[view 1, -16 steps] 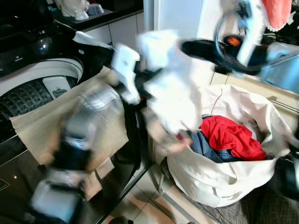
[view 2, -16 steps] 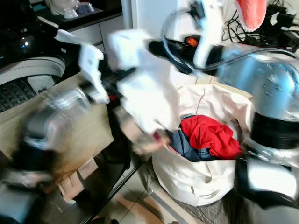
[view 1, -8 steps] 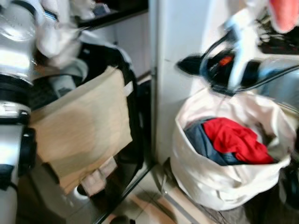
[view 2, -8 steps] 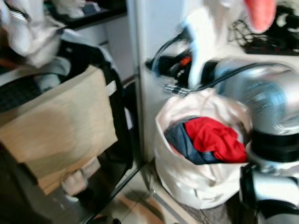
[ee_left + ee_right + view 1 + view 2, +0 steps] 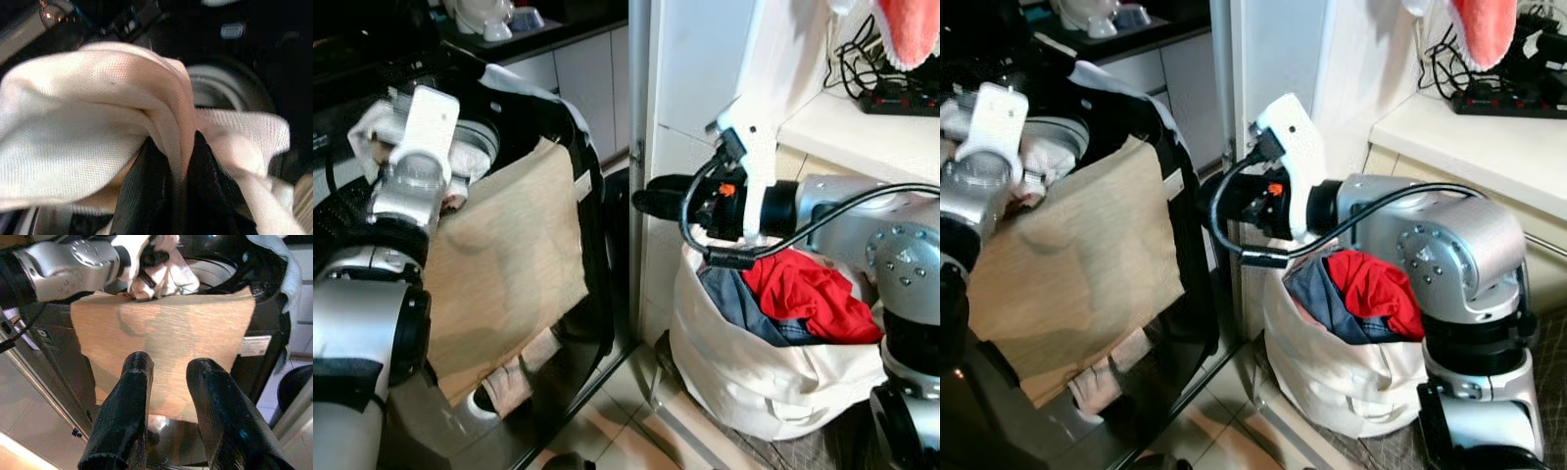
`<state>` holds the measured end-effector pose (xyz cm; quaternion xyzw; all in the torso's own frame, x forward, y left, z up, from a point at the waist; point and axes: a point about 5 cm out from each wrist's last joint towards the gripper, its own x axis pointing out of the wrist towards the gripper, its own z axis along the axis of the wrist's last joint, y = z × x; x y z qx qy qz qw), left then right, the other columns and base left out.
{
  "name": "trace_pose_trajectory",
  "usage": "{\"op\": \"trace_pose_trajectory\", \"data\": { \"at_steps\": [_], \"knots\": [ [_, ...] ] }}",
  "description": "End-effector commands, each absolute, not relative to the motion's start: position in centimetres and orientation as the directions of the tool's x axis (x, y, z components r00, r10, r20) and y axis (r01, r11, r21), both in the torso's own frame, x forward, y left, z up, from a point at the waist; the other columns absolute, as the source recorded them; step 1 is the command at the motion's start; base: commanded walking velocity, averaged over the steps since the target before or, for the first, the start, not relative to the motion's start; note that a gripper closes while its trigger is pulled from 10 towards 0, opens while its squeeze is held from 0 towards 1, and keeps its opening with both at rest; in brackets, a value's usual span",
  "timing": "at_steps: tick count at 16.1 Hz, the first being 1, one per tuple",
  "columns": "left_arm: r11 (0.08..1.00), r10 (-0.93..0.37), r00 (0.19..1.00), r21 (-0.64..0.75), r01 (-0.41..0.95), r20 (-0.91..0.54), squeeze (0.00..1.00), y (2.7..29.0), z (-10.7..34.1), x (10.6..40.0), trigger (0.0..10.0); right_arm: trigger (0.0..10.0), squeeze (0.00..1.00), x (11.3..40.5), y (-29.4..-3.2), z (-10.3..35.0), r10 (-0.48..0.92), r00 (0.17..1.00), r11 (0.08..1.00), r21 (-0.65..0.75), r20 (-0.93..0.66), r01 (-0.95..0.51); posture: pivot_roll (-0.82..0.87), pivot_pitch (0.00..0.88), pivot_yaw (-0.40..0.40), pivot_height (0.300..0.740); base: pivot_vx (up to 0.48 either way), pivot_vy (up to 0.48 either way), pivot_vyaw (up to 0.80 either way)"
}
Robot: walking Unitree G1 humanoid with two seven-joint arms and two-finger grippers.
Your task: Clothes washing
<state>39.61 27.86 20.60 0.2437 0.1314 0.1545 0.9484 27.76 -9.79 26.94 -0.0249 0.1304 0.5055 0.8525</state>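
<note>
My left gripper [image 5: 178, 161] is shut on a white garment [image 5: 88, 122] and holds it over the top-loading washer's opening [image 5: 475, 142]. The right wrist view shows that gripper [image 5: 149, 258] with the white garment [image 5: 173, 276] bunched around it. A tan cloth [image 5: 509, 259] hangs over the washer's front edge. At the right stands a white laundry bag [image 5: 754, 377] holding a red garment [image 5: 803, 294] and a blue one [image 5: 739, 299]. My right gripper [image 5: 171, 362] is open and empty, stretched out level above the bag's left rim, its fingers [image 5: 656, 196] pointing at the washer.
A white cabinet side [image 5: 690, 78] stands between washer and bag. A shelf at the right carries a power strip with cables [image 5: 901, 93]; a pink towel [image 5: 906, 24] hangs above. A pale reflection shows in the washer's glossy front below the tan cloth. Tiled floor [image 5: 607, 431] lies in front.
The left arm has carried the white garment from above the bag to over the washer. The right arm has moved a little down and across above the bag.
</note>
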Motion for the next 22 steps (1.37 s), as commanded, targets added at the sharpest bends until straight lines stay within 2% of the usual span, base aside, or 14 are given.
{"op": "trace_pose_trajectory", "data": {
  "at_steps": [1,4,12,13,14,15,16,17,18,19,20,21,22],
  "knots": [
    [0.835,0.364,0.917,0.494,-0.243,-0.164,1.0,28.0,20.9,39.6,10.0,10.0,0.0,27.3,-9.5,27.0,0.867,0.439,0.468,0.081,-0.236,-0.88,-0.08,0.0,0.076,0.74,0.0,0.0,0.0],
    [0.874,0.337,0.923,0.426,-0.233,-0.187,1.0,27.8,21.4,39.9,10.0,10.0,0.0,27.4,-9.8,27.1,0.86,0.454,0.481,0.074,-0.235,-0.873,-0.07,0.0,0.071,0.74,0.0,0.0,0.0],
    [0.883,0.335,0.923,0.404,-0.237,-0.189,1.0,28.0,22.0,39.9,10.0,10.0,0.0,28.7,-10.8,27.5,0.816,0.527,0.554,0.062,-0.237,-0.83,-0.06,0.0,0.071,0.74,0.0,0.0,0.0],
    [0.892,0.316,0.916,0.407,-0.198,-0.249,0.0,28.1,21.3,39.7,10.0,10.0,0.0,29.0,-11.1,27.4,0.802,0.546,0.575,0.062,-0.244,-0.816,-0.06,0.0,0.075,0.74,0.0,0.0,0.0],
    [0.889,0.309,0.894,0.433,-0.15,-0.325,0.0,28.1,20.3,39.4,10.0,10.0,0.0,29.5,-11.6,27.1,0.768,0.587,0.619,0.062,-0.255,-0.783,-0.06,0.0,0.082,0.74,0.0,0.0,0.0],
    [0.883,0.292,0.9,0.453,-0.124,-0.324,0.0,27.9,20.3,39.5,10.0,10.0,0.0,30.0,-12.0,26.9,0.733,0.628,0.663,0.069,-0.262,-0.746,-0.06,0.0,0.082,0.74,0.0,0.0,0.0],
    [0.889,0.218,0.93,0.454,-0.063,-0.297,0.0,27.0,20.6,39.9,10.0,10.0,0.0,31.3,-13.4,25.9,0.62,0.722,0.764,0.03,-0.306,-0.644,-0.07,0.0,0.086,0.74,0.0,0.0,0.0],
    [0.904,0.077,0.968,0.426,0.034,-0.241,0.0,25.3,21.2,40.5,10.0,10.0,0.0,32.4,-14.9,24.5,0.49,0.789,0.835,-0.061,-0.37,-0.547,-0.07,0.0,0.088,0.74,0.0,0.0,0.0],
    [0.93,-0.179,0.971,0.296,0.219,-0.158,0.0,22.3,21.5,40.8,10.0,10.0,0.0,33.1,-16.9,22.2,0.345,0.814,0.871,-0.163,-0.466,-0.463,-0.07,0.0,0.087,0.74,0.0,0.0,0.0],
    [0.912,-0.367,0.925,0.157,0.378,-0.094,0.0,20.2,21.2,40.5,10.0,10.0,1.0,33.1,-18.2,20.3,0.278,0.795,0.889,-0.17,-0.538,-0.426,-0.07,0.0,0.087,0.74,0.0,0.0,0.0],
    [0.873,-0.476,0.878,0.088,0.479,-0.056,0.0,18.9,20.7,39.9,10.0,10.0,1.0,33.1,-18.9,19.1,0.259,0.775,0.9,-0.147,-0.576,-0.41,-0.07,0.0,0.082,0.74,0.0,0.0,0.0],
    [0.873,-0.476,0.878,0.088,0.479,-0.056,0.0,18.9,20.7,39.9,10.0,10.0,1.0,33.1,-18.9,19.1,0.259,0.775,0.9,-0.147,-0.576,-0.41,-0.07,0.0,0.082,0.74,0.0,0.0,0.0],
    [0.768,-0.638,0.769,0.052,0.639,-0.026,0.0,16.7,19.8,38.2,10.0,10.0,1.0,33.5,-19.9,17.8,0.213,0.765,0.916,-0.148,-0.608,-0.373,-0.06,0.0,0.077,0.74,0.0,0.0,0.0]
  ]
}}
